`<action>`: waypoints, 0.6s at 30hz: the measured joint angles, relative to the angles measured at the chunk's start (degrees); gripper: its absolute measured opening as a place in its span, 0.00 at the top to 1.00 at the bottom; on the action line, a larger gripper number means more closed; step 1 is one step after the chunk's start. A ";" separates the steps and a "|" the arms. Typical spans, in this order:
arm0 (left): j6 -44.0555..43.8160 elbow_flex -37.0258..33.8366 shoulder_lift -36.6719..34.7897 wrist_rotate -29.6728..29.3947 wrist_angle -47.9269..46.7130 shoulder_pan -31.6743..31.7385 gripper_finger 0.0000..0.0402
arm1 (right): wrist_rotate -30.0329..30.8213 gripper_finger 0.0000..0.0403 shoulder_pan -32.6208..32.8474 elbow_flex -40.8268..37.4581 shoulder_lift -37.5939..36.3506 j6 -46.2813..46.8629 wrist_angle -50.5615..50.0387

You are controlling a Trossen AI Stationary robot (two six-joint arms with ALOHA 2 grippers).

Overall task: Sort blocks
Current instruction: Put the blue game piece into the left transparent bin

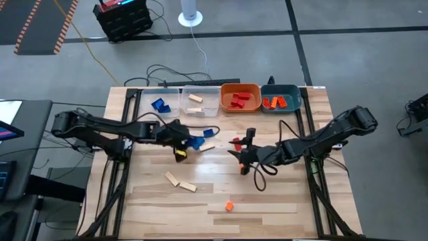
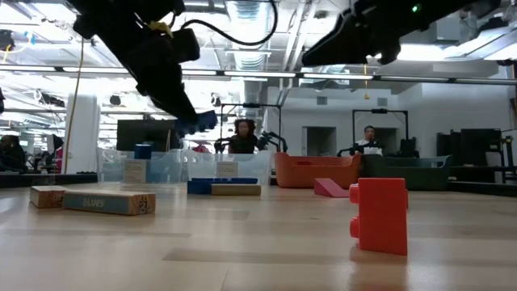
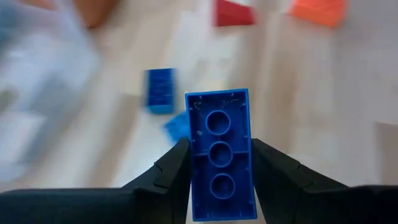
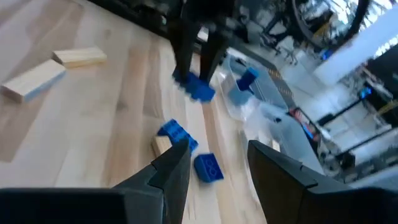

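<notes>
My left gripper [image 1: 182, 140] hovers over the table's middle, shut on a blue block [image 3: 219, 155] that also shows in the low view [image 2: 198, 123]. Below it, two more blue blocks [image 4: 177, 134] [image 4: 208, 168] and a tan one [image 1: 206, 147] lie flat on the wood. My right gripper [image 1: 242, 158] is open [image 4: 214, 168] with nothing between its fingers, and it stays right of centre beside small red pieces [image 1: 235, 142]. Two tan blocks [image 1: 172, 178] [image 1: 188, 187] and an orange block [image 1: 229, 206] rest nearer the near edge. My left gripper pinches the blue block by its two long side faces [image 3: 193, 158], one finger [image 3: 168, 168] on each. The block lies along the fingers, with its hollow underside of three round sockets facing the wrist camera. It is lifted clear of the table [image 2: 198, 123].
Along the far edge stand two clear bins [image 1: 160, 100] [image 1: 200, 100], the first holding blue blocks, the second tan ones. Beside them are an orange bin [image 1: 241, 97] with red blocks and a teal bin [image 1: 281, 97] with orange ones. People sit in the room beyond.
</notes>
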 joint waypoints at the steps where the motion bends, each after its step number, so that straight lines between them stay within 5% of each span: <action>1: 0.21 0.00 -0.97 -2.14 -1.25 0.40 0.66 | 0.08 0.53 -0.15 0.00 -0.01 0.91 -0.62; 11: 4.52 0.04 -14.01 -21.70 -8.90 13.31 0.66 | 0.07 0.53 -0.75 -0.02 -0.33 5.20 -2.38; 18: 7.95 -0.84 -9.74 -17.25 -13.65 31.26 0.66 | 0.05 0.53 -0.71 -0.02 -0.33 5.31 -2.00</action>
